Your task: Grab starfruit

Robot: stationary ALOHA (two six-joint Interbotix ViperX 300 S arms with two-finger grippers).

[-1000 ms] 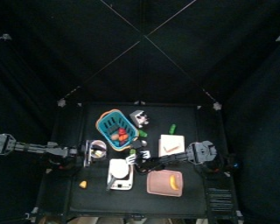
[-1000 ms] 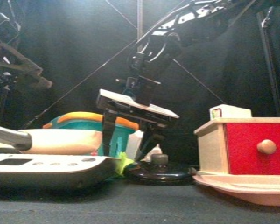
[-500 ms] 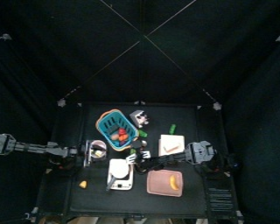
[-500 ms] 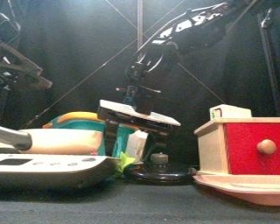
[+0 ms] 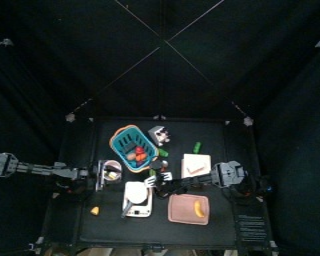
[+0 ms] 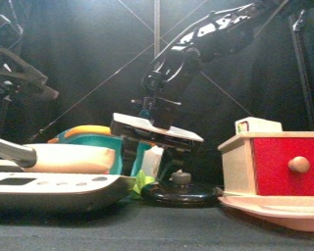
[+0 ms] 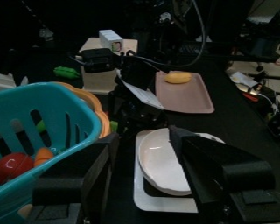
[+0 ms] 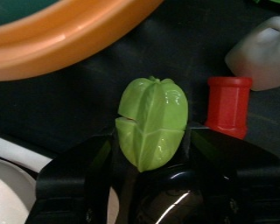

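No readable text, labels or numbers anywhere.

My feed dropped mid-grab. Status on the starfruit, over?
Right gripper down over the starfruit, jaws either side, grip unconfirmed. Left gripper open, idle above the white bowl. Red peg close beside the fruit.

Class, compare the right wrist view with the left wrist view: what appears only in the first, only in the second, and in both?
Only the right wrist view shows the green starfruit between the right tool's jaws, with a red cylinder beside it. Only the left wrist view shows the pink tray with a yellow item on it, and the left tool, open. Both show the teal basket, the white plate and the black table.
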